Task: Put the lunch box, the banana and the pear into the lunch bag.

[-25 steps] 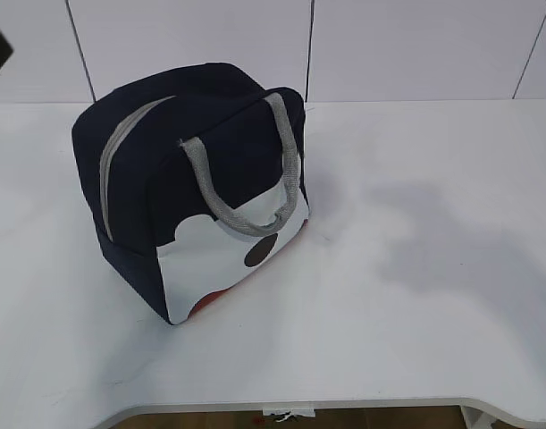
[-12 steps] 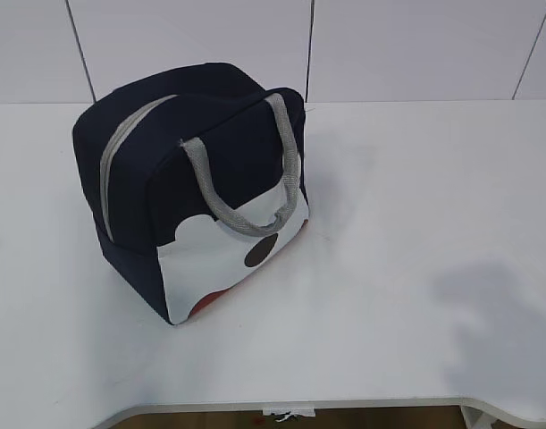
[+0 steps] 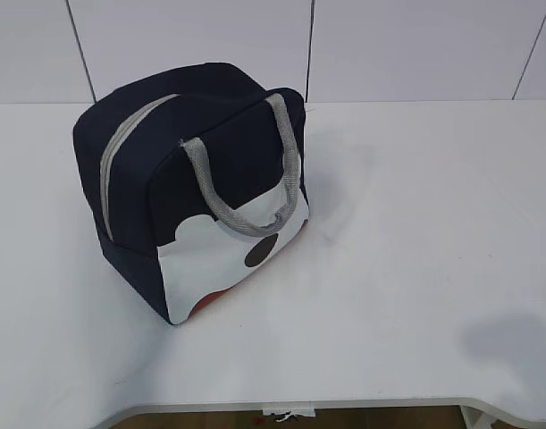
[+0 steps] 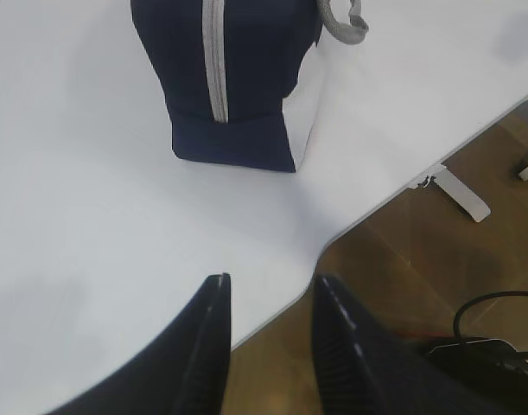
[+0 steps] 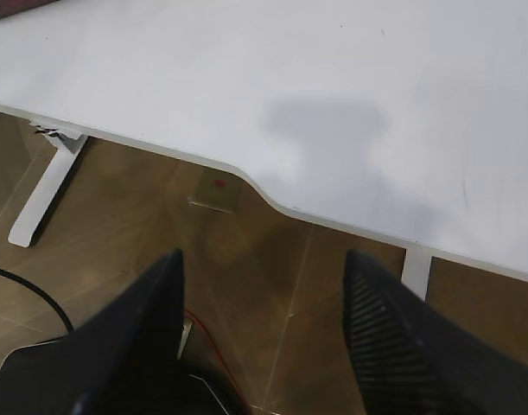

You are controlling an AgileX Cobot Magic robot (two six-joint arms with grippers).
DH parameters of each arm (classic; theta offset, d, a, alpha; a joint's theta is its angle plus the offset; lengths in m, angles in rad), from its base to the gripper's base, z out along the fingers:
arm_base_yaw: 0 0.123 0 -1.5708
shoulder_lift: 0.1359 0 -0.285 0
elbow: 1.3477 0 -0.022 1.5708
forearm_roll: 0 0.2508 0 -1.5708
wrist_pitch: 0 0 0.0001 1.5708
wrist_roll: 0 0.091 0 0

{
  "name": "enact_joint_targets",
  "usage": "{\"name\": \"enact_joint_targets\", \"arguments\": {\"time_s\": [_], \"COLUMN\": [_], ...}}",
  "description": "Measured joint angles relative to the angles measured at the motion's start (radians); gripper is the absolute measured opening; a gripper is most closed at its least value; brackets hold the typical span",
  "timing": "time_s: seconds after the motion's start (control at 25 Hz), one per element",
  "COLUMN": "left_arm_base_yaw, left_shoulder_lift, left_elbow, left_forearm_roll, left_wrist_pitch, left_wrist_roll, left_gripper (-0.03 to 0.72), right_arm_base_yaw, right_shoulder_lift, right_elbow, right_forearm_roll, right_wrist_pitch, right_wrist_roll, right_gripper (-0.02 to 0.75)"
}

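Observation:
The navy lunch bag (image 3: 197, 183) stands on the white table (image 3: 407, 232) with its grey zipper closed and its grey handles hanging over the dotted white panel. The left wrist view shows the same lunch bag (image 4: 233, 78) from its zipper end. My left gripper (image 4: 270, 281) hovers open and empty over the table's front edge, well short of the bag. Partly open, my right gripper (image 5: 264, 255) holds nothing above the floor just off the table edge. Neither arm appears in the exterior view. The lunch box, the banana and the pear are out of view.
The table's curved front edge (image 4: 333, 238) runs under my left gripper. A white table leg (image 5: 43, 194), black cables (image 4: 493, 303) and brown floor lie below. A tiled white wall (image 3: 308, 49) stands behind the table.
A dark tip at the upper left of the exterior view has gone out of frame. The shadow on the right of the table has slid toward the front right corner. The bag has not moved.

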Motion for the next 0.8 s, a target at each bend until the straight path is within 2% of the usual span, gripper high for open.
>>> {"name": "enact_joint_targets", "arguments": {"time_s": [0.4, 0.64, 0.8], "left_arm_base_yaw": [0.0, 0.0, 0.0], "left_shoulder_lift": [-0.308, -0.469, -0.477], "left_elbow": [0.267, 0.311, 0.332], "left_forearm_roll": [0.012, 0.025, 0.054], "left_wrist_pitch": [-0.058, -0.104, -0.069], "left_wrist_roll": [0.0, 0.0, -0.001], "left_gripper": [0.244, 0.244, 0.244], "right_arm_base_yaw": [0.0, 0.0, 0.0], "right_shoulder_lift": [-0.161, -0.17, -0.17], "right_elbow": [0.04, 0.051, 0.072], "right_forearm_roll": [-0.028, -0.034, -0.041], "right_wrist_pitch": [-0.023, -0.052, -0.088], "right_wrist_roll": [0.0, -0.002, -0.002], "right_gripper": [0.445, 0.445, 0.445]}}
